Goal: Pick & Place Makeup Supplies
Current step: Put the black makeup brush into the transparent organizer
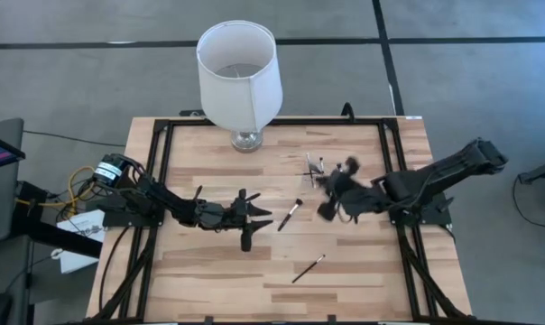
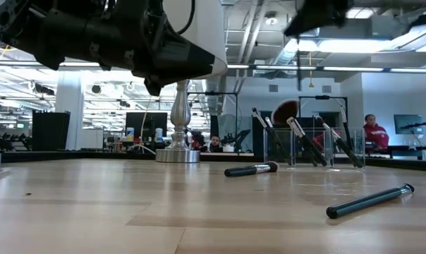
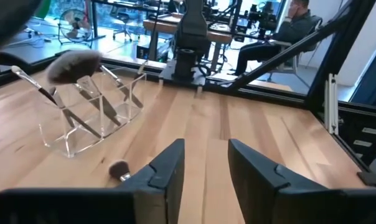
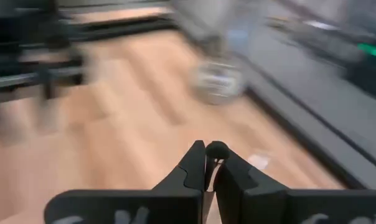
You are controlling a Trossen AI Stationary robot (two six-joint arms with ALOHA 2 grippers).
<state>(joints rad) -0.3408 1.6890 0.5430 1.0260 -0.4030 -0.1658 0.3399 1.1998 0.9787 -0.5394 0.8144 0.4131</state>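
A clear plastic holder [image 1: 318, 168] [image 3: 91, 118] [image 2: 312, 147] stands on the table right of centre, with several thin makeup brushes leaning in it, among them a fluffy-headed brush [image 3: 73, 65] [image 2: 286, 110]. Two more brushes lie flat on the wood: one near the centre [image 1: 290, 215] [image 2: 252, 169] and one toward the near edge [image 1: 309, 268] [image 2: 370, 200]. My left gripper [image 1: 254, 217] [image 3: 203, 168] hovers open just left of the central brush. My right gripper [image 1: 331, 200] [image 4: 210, 165] is raised near the holder, blurred, shut on a thin dark brush. My right gripper pinches a thin dark makeup brush between its two fingers. Only the brush's rounded dark end [image 4: 216, 149] shows, poking out just past the fingertips. The fingers hide the rest of the brush.
A large white lampshade [image 1: 239, 70] on a glass base [image 1: 245, 140] [image 2: 178, 152] stands at the far edge, left of the holder. A black frame [image 1: 164, 135] runs around the tabletop. Bare wood lies along the near side. People sit in the room beyond.
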